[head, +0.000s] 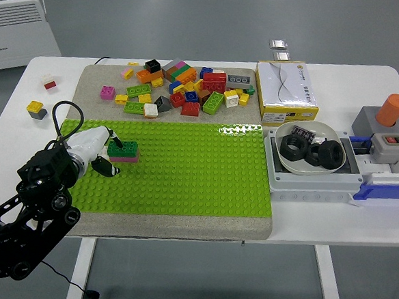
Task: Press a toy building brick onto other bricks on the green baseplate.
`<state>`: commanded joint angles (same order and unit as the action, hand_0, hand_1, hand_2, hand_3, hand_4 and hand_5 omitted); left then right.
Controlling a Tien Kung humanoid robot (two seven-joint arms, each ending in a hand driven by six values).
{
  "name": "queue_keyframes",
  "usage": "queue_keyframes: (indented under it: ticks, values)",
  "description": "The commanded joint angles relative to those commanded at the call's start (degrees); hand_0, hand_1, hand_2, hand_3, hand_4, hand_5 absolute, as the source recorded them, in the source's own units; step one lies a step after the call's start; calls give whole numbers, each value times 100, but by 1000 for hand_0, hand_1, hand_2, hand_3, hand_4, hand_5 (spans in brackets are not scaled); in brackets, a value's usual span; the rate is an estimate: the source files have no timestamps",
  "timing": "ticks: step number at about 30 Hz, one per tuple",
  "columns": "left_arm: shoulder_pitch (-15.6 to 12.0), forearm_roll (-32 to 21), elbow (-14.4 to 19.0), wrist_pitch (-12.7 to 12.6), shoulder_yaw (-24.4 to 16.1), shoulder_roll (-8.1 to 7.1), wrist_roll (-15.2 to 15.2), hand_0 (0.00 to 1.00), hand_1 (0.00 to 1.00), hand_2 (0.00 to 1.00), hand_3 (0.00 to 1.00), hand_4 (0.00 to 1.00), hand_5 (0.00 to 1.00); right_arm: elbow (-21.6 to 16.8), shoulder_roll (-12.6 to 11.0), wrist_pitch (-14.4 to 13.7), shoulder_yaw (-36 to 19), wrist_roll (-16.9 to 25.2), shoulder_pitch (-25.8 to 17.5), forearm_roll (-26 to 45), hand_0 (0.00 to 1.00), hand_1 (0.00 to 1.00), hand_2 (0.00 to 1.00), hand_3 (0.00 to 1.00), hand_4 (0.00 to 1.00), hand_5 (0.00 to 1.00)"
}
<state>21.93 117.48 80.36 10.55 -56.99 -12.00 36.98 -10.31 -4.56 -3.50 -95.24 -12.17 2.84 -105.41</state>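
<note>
A dark green brick (pixel 125 148) sits on a pink brick (pixel 125 159) near the left end of the green baseplate (pixel 198 170). My left hand (pixel 110 155), white with black fingertips, lies just left of this stack. One finger reaches onto the green brick's left top edge and the thumb (pixel 106 168) hangs apart below it, so the hand grasps nothing. A pile of loose coloured bricks (pixel 183 90) lies on the grey mat behind the baseplate. My right arm is out of view.
A yellow and white box (pixel 286 90) stands at the back right. A white bowl (pixel 291 166) with black nuts sits in a grey tray. A grey box with an orange button (pixel 392 111) is at the far right. Small bricks (pixel 36 109) lie at the table's left.
</note>
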Motion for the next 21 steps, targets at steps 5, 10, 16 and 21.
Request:
queue_keyframes:
  ticks: [5,10,16,21]
  values:
    - [1,16,-52,-40,31,18,-31,990,972,942,648,841,68,0,-2,-1,12,-1,-5,8,719,731,789,800,840,998]
    - [-1,42,-96,-88,79,44,-72,990,972,942,645,835,67,0,-3,1,9,-2,-13,1,719,732,790,800,842,998]
    - [-15,69,-141,-120,72,64,-93,989,972,942,643,832,69,0,-1,6,-5,-2,-25,-19,719,731,790,800,841,998]
    - [-39,83,-130,-124,18,57,-99,989,972,942,643,832,69,0,4,11,-35,-3,-34,-49,719,731,790,800,841,998]
